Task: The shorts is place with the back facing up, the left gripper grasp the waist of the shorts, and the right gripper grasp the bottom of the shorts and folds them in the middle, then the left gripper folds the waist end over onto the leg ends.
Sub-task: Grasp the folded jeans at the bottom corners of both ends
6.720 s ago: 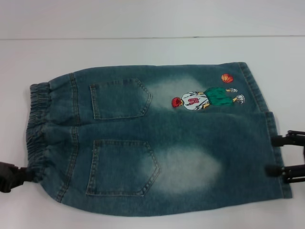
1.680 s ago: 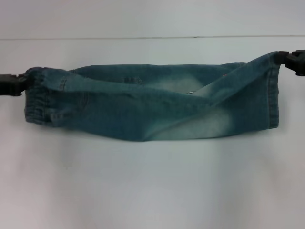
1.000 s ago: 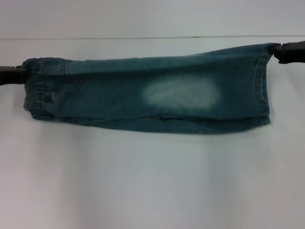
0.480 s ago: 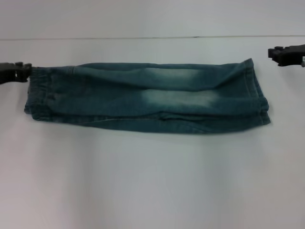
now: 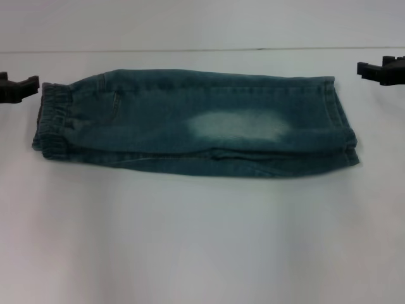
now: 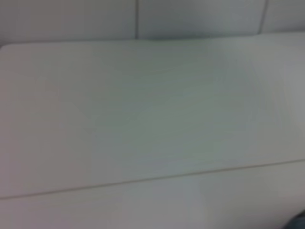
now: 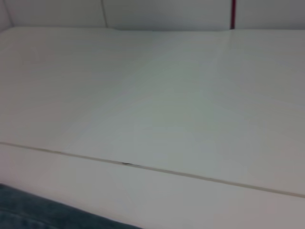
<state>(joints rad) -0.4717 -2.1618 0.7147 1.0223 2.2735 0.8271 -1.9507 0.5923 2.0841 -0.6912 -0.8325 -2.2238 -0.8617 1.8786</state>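
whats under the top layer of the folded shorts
Another denim layer of the shorts peeks out along the near edge, resting on the white table. The pockets and embroidered figure are covered by the fold, so they cannot be seen.

We've got both arms out wide at the far side of the head view. Our left gripper (image 5: 25,85) pokes in from the left edge, dark and low, jaws spread apart with nothing between them. Our right gripper (image 5: 367,68) comes in from the right edge, sitting a bit farther back than the left one, jaws also parted and empty. Neither wrist view shows any of our own fingers, so the head view is all we've got.
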